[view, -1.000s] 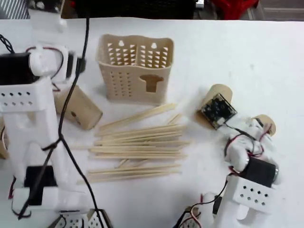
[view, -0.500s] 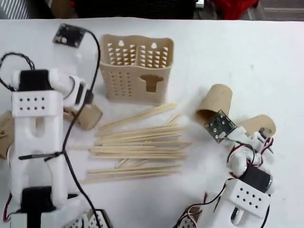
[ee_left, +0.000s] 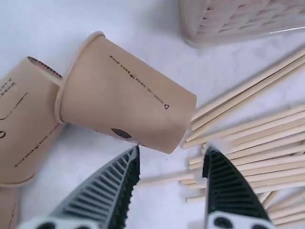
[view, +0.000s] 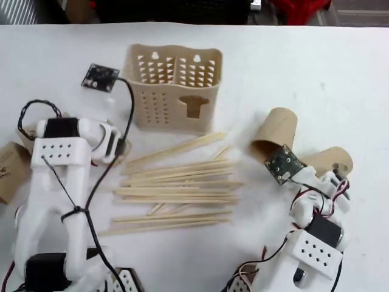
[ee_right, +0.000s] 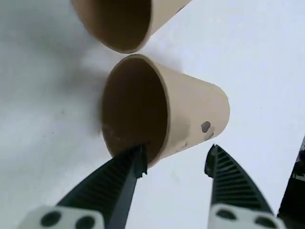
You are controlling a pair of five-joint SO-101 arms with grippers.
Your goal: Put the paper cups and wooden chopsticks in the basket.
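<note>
Quick count: one beige perforated plastic basket [view: 173, 85] stands upright toward the far middle of the white table [view: 316, 67]. It has round holes low down, triangular slots up top and a mushroom-shaped handle cut-out. In front of it is a loose pile of pale wooden chopsticks [view: 176, 188]. They're thin straight sticks, mostly parallel, well over a dozen but too overlapped for an exact number. Then five smooth tapered cups for sure, all lying on their sides. Over on the right are the near tan paper cup [ee_right: 162, 109] and the far tan paper cup [ee_right: 119, 19], mouths open. On the left, the middle tan paper cup [ee_left: 124, 95] has its base right by the chopstick ends, and the outer tan paper cup [ee_left: 28, 119] sits up against its rim, with a third cup next to that one. The left gripper [ee_left: 171, 155] is spread wide just beside the middle cup, holding nothing. The right gripper [ee_right: 176, 155] is spread wide too, one ribbed finger at the near cup's rim and the other outside its wall.
</note>
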